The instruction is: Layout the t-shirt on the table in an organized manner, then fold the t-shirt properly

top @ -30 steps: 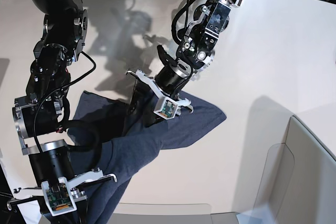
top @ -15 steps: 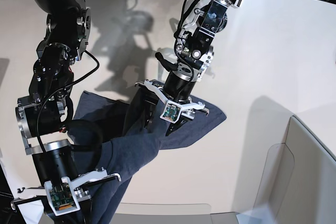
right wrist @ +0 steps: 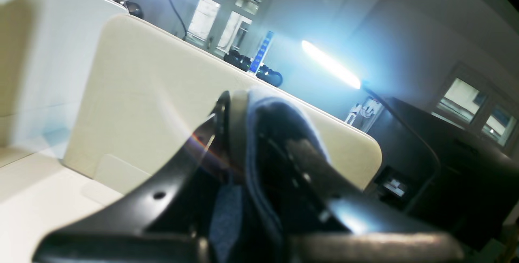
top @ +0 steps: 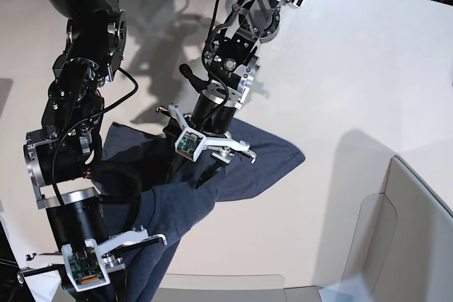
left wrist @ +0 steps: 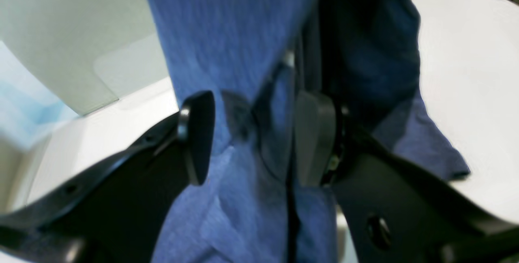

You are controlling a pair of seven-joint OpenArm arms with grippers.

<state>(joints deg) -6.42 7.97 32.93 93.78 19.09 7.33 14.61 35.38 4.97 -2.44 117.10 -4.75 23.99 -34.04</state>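
Observation:
The dark navy t-shirt (top: pixel 248 164) lies crumpled on the off-white table (top: pixel 354 68), with one part pulled up toward the lower left. My right gripper (right wrist: pixel 259 133) is shut on a fold of that fabric (right wrist: pixel 263 113) and holds it raised at the bottom left of the base view (top: pixel 117 284). My left gripper (left wrist: pixel 255 141) points only slightly down, at the raised part of the shirt (top: pixel 202 171). Its jaws stand apart, with blue fabric (left wrist: pixel 227 32) hanging between the pads (left wrist: pixel 196 137). No white lettering shows.
A grey-beige bin wall (top: pixel 417 231) stands at the table's right front corner; it also shows in the right wrist view (right wrist: pixel 162 93) and the left wrist view (left wrist: pixel 61 32). Bare tabletop stretches to the right and behind the shirt.
My left arm has swung left and turned its gripper, keeping it at about the same height. My right arm still holds its fold, almost unmoved.

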